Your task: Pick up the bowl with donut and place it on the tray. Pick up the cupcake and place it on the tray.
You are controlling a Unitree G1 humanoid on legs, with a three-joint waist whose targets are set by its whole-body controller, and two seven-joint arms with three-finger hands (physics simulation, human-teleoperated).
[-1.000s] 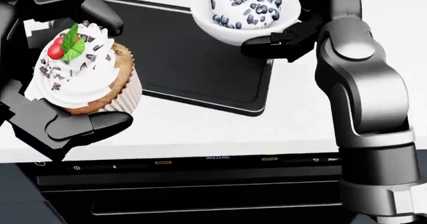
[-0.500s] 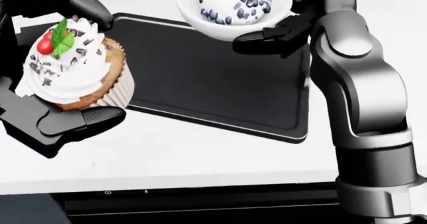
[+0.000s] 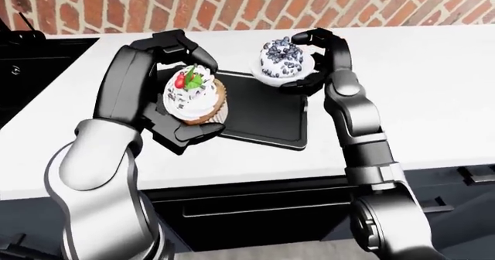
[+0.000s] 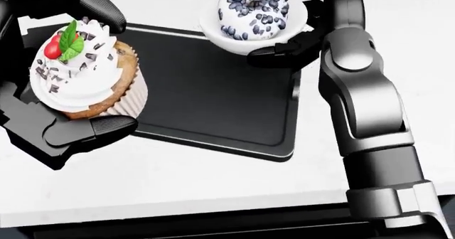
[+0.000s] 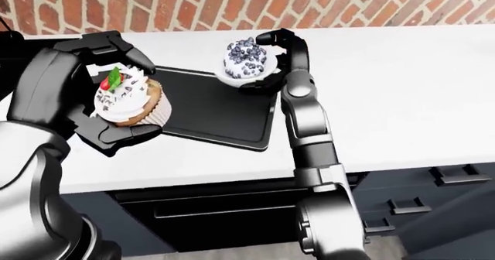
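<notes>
The bowl (image 4: 249, 33) holds a white donut (image 4: 254, 7) speckled with dark bits; the right robot hand (image 4: 295, 36) pinches its rim, carrying it above the black tray's (image 4: 213, 95) upper right edge, likely for setting down. The left robot hand (image 4: 53, 73) clamps the cupcake (image 4: 85, 76) above the tray's left edge. Nothing sits in the tray on the white desk (image 4: 177, 180).

A black tray (image 4: 213, 89) is seen at the centre on a white counter (image 4: 213, 185). At nine o'clock a cupcake (image 4: 85, 73) with white frosting is gripped by the left hand (image 4: 64, 68). At twelve o'clock a white bowl (image 4: 245, 36) with a sprinkled donut (image 4: 252, 9) is clasped by the right hand (image 4: 292, 41) over the tray's upper edge.
</notes>
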